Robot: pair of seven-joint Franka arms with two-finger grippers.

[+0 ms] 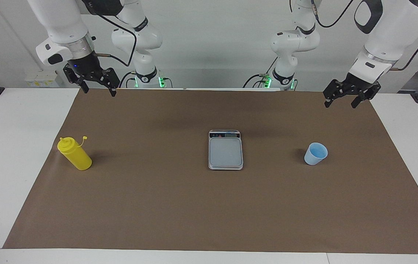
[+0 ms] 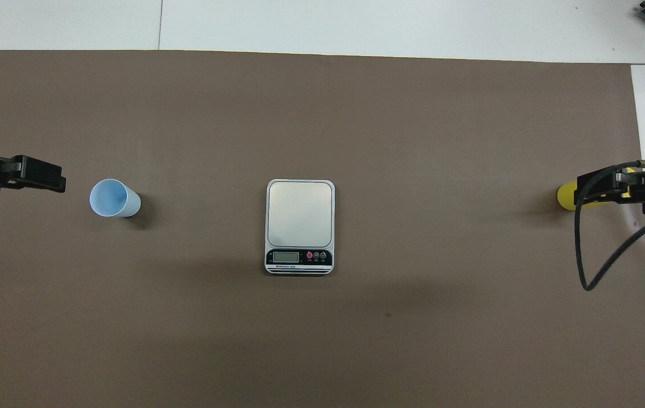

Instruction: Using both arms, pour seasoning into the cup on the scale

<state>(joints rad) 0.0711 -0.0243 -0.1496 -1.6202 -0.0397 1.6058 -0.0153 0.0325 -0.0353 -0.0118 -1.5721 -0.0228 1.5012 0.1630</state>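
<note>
White table (image 1: 18, 154), brown mat (image 1: 157, 205) (apparently paper): bottle (image 1: 75, 154), scale (image 1: 225, 150), cup (image 1: 315, 154).

I count one bottle (image 1: 75, 154), one cup (image 1: 315, 153), one scale (image 1: 225, 150) and two arms' claws.

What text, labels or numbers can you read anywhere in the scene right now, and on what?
None can be read.
Scale: small print under its display strip, too small to read; the display shows no digits that I can make out.
Yellow bottle: no label visible.
Cup: no markings visible.
</note>
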